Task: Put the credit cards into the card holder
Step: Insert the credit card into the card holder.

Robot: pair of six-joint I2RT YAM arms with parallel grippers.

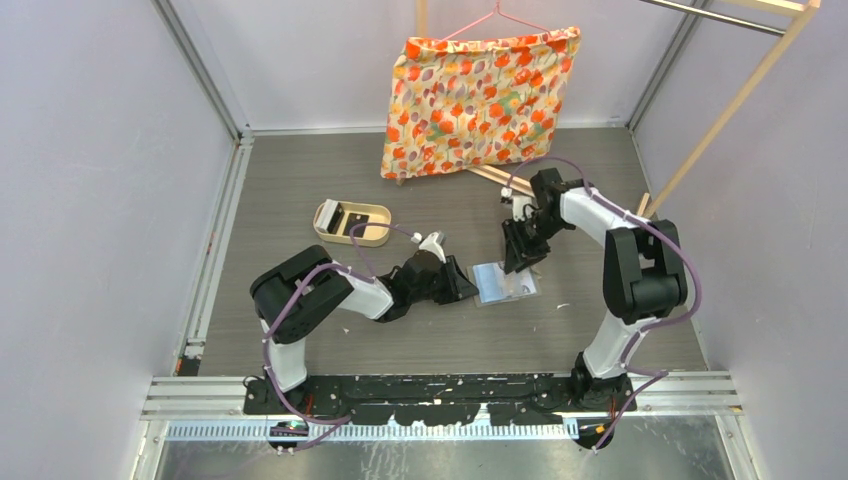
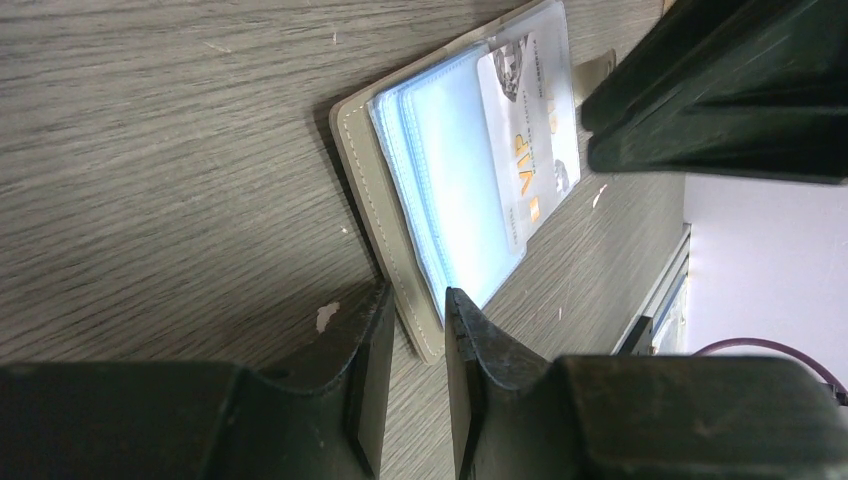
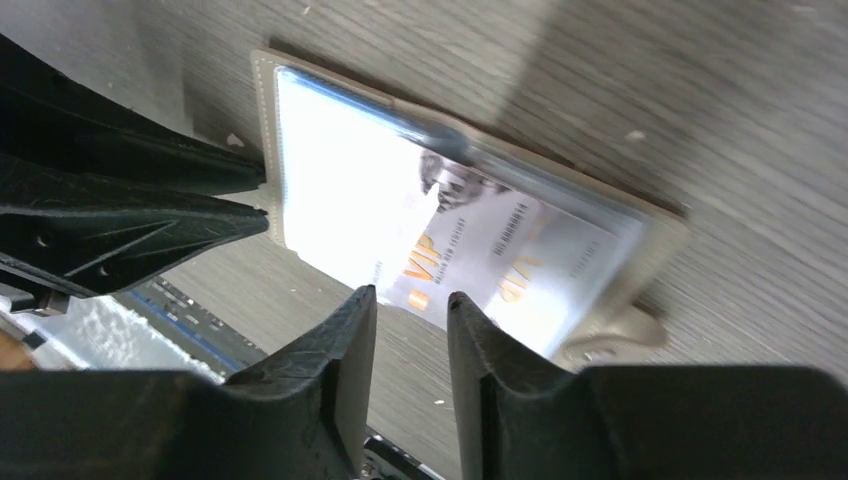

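The grey card holder point(image 1: 503, 284) lies open on the table, its clear blue-white pockets point(image 2: 455, 170) facing up. A pale card printed "VIP" in orange point(image 3: 500, 250) sits in the top pocket point(image 2: 530, 130). My left gripper point(image 2: 418, 292) lies low at the holder's left side, its jaws closed on the corner of the grey cover point(image 2: 425, 335). My right gripper point(image 3: 412, 297) hovers over the holder's far side with a narrow gap between its jaws. Its tips are at the edge of the VIP card and nothing is between them. A black card point(image 1: 357, 218) lies in the tan tray.
The tan oval tray point(image 1: 325, 215) stands to the left of the holder, behind my left arm. A floral cloth on a hanger point(image 1: 480, 100) hangs at the back. A wooden rack point(image 1: 740, 90) leans at the back right. Walls close in both sides.
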